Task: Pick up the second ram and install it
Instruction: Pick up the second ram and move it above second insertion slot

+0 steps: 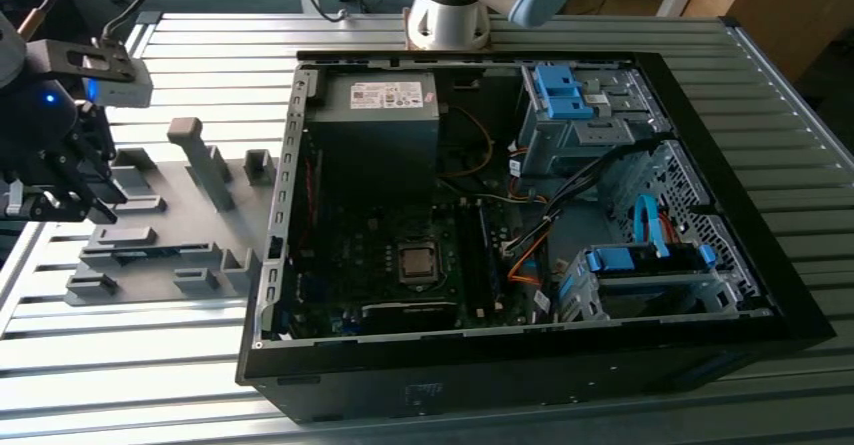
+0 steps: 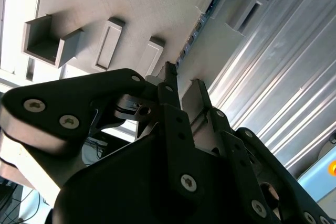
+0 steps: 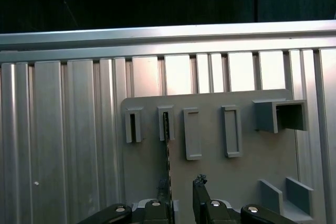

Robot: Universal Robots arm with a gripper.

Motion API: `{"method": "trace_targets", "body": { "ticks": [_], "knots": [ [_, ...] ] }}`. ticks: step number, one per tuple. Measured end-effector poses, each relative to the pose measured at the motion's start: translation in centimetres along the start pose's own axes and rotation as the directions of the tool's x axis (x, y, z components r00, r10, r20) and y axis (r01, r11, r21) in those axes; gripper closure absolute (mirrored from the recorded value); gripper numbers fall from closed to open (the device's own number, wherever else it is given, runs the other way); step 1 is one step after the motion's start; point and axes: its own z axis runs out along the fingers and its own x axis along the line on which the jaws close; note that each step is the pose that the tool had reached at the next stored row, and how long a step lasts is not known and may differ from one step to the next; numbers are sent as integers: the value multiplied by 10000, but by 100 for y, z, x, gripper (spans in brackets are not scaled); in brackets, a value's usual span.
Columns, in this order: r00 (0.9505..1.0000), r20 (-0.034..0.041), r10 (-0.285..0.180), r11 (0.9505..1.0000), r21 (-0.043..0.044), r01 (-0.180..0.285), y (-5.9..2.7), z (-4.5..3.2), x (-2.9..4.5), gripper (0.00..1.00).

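The second ram (image 3: 168,150) is a thin dark stick standing on edge in a slot of the grey fixture plate (image 3: 144,171). In the second wrist view the second ram (image 2: 197,30) runs along the fixture plate (image 2: 131,3) toward my fingertips. My gripper (image 3: 181,183) hangs just above the stick's near end, open, with a pale gap between its fingers (image 3: 200,182). The stick lines up with one finger more than with the gap. In the exterior view my gripper (image 1: 60,197) is at the far left, over the fixture plate (image 1: 160,265).
An open computer case (image 1: 400,385) lies on the ribbed aluminium table (image 1: 134,365), to the exterior view's right of the fixture plate. Its motherboard (image 1: 400,265), cables and blue drive cages (image 1: 641,265) are exposed. Grey fixture blocks (image 1: 200,160) stick up from the plate. The arm's base (image 1: 447,20) stands behind the case.
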Motion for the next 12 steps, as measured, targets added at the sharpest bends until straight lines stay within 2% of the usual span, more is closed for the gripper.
{"method": "trace_targets", "body": {
  "ticks": [12],
  "knots": [
    [10000,-17,0,10000,1,0,-2,57,2,68]
  ]
}}
